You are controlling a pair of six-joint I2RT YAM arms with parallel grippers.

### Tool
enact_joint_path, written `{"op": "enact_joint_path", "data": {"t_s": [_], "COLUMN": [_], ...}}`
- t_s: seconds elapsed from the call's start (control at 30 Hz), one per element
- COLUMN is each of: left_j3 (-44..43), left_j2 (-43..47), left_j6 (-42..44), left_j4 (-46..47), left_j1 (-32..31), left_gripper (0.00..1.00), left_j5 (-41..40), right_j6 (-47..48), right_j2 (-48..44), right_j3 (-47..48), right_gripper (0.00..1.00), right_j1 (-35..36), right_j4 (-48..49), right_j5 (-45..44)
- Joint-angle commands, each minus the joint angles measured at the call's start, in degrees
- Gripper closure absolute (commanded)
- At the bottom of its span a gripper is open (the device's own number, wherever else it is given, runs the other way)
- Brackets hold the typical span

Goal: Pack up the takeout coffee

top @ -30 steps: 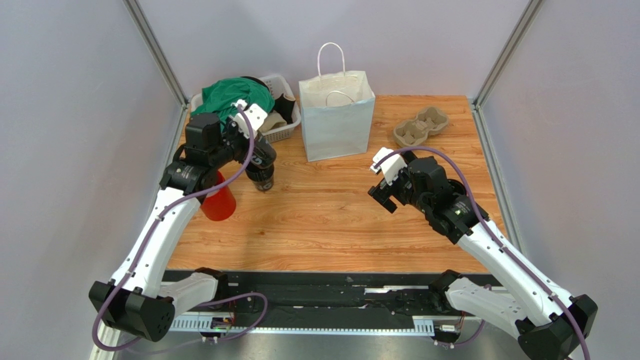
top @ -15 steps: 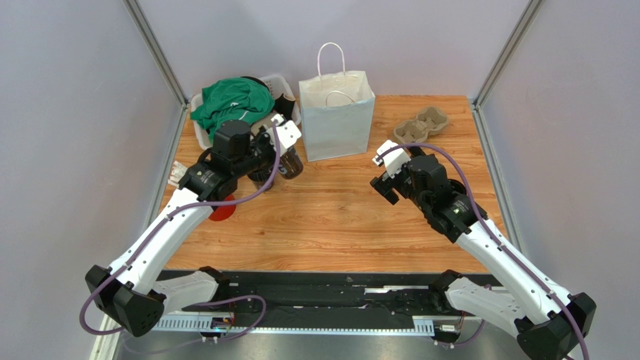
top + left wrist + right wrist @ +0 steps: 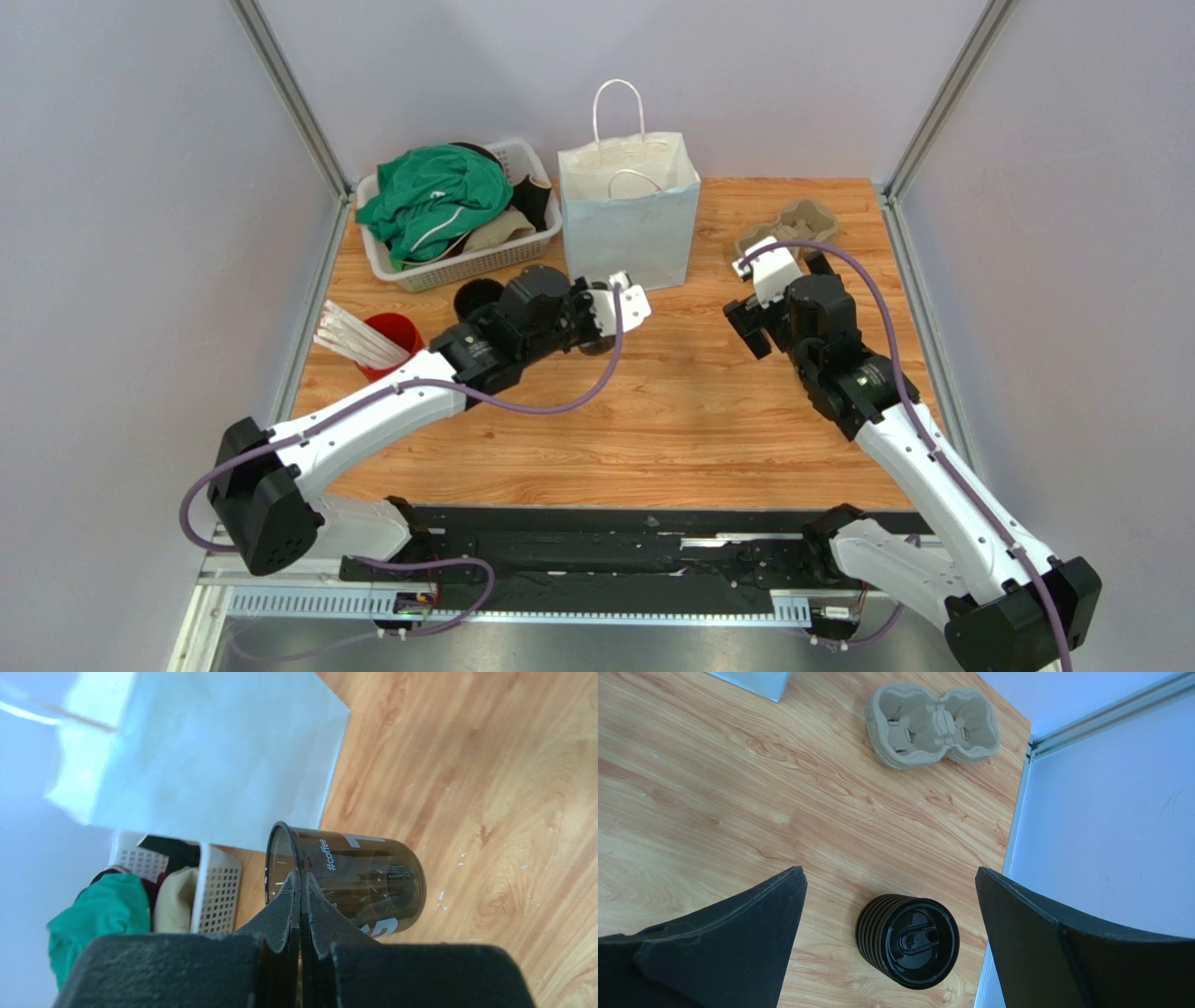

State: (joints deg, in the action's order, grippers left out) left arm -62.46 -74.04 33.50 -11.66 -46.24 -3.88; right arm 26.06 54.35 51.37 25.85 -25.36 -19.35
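The takeout coffee (image 3: 347,882) is a dark cup with white "#coffee" lettering, lying sideways in the left wrist view with its mouth open and no lid on it. My left gripper (image 3: 300,882) is shut on its rim, one finger inside the mouth and one outside. In the top view this gripper (image 3: 601,319) hangs just in front of the white paper bag (image 3: 629,224), and the cup is mostly hidden under it. My right gripper (image 3: 751,301) is open, fingers wide apart (image 3: 891,871), above a stack of black lids (image 3: 908,941) on the table.
A brown pulp cup carrier (image 3: 786,235) lies at the back right. A white basket (image 3: 463,263) with a green cloth (image 3: 435,196) stands at the back left. A black round-topped thing (image 3: 480,297) stands before it. A red cup with white straws (image 3: 393,336) sits near the left edge.
My left arm has swung right from beside the red cup to the front of the bag, carrying the cup. My right gripper has moved farther back, toward the carrier, and stayed open.
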Motion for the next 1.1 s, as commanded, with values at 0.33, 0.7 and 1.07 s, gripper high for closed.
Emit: {"op": "enact_joint_path", "data": {"t_s": [0.33,0.7,1.07], "left_j3": [7.3,7.9,13.1], "left_j2": [-8.7,-20.2,-28.2], "left_j6": [6.2,10.9,22.8], "left_j4": [23.3,36.8,59.0], "left_j1": [-10.7,-12.4,-16.0], "left_gripper": [1.0,1.0,1.0], "left_j5": [-14.1,-20.2,-27.1], "right_j6": [-3.7,-3.9,-5.2], "right_j2": [0.5,0.9,2.3], "right_j3": [2.0,2.8,3.3], "right_gripper": [0.01,0.01,0.01], "right_j1": [-5.5,-7.5,-7.5], "right_j4": [2.5,-2.8,-2.4], "right_j5": [0.6,12.2,11.8]}}
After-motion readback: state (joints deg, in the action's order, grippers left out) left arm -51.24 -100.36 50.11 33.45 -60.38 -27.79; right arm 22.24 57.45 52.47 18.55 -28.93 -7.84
